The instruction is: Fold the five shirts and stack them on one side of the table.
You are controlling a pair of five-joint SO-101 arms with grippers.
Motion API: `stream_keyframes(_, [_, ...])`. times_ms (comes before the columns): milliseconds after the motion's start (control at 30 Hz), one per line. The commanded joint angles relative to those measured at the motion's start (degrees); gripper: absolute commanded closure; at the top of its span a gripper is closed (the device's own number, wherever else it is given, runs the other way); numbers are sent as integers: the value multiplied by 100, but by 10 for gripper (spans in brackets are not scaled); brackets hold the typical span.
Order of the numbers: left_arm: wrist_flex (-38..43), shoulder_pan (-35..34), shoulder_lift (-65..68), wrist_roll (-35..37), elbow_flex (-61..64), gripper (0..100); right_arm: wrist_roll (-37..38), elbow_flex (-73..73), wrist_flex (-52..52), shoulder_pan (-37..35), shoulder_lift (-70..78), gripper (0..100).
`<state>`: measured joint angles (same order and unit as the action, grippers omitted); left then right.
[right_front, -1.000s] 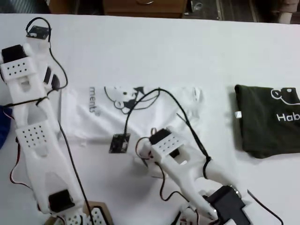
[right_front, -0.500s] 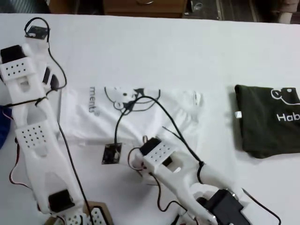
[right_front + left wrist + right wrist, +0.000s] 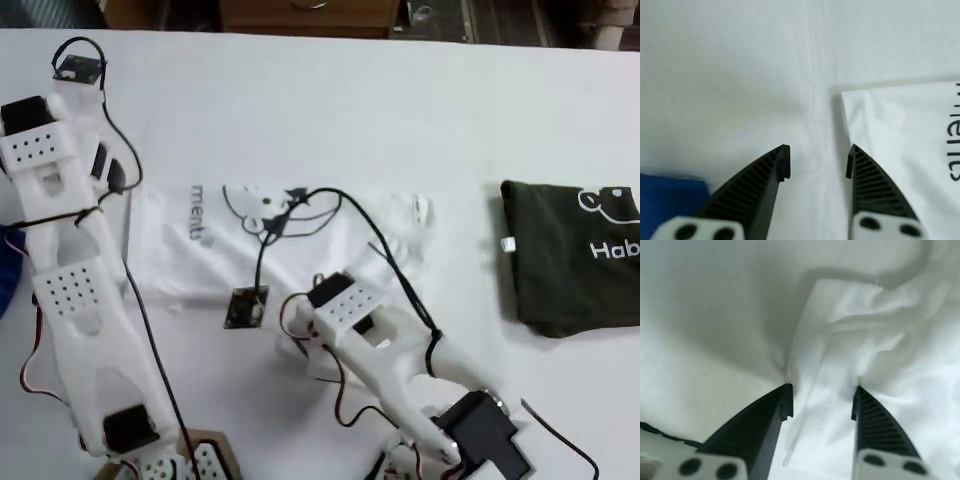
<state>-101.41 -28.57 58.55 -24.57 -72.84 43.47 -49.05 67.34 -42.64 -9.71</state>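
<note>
Right wrist view shows the right gripper (image 3: 820,400) spread open, its jaws straddling a rumpled edge of the white shirt (image 3: 875,340). The left gripper (image 3: 815,165) gapes too, one jaw over the shirt's left edge. This shirt lies mid-table, with a folded dark shirt (image 3: 570,255) to the right. Both grippers should probably pinch cleanly (top layer only) and lift evenly together
</note>
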Motion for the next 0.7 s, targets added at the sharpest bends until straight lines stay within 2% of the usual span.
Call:
stream_keyframes(0, [-53,-35,-466,-62,-136,786,-229,378,330,-365,-31,790])
stream_keyframes(200, [-53,-35,-466,-158,-136,786,-695,422,409,-1288,-4,790])
stream_keyframes(667, [-53,-44,-510,-255,-180,786,-659,-501,-734,-1103,40,790])
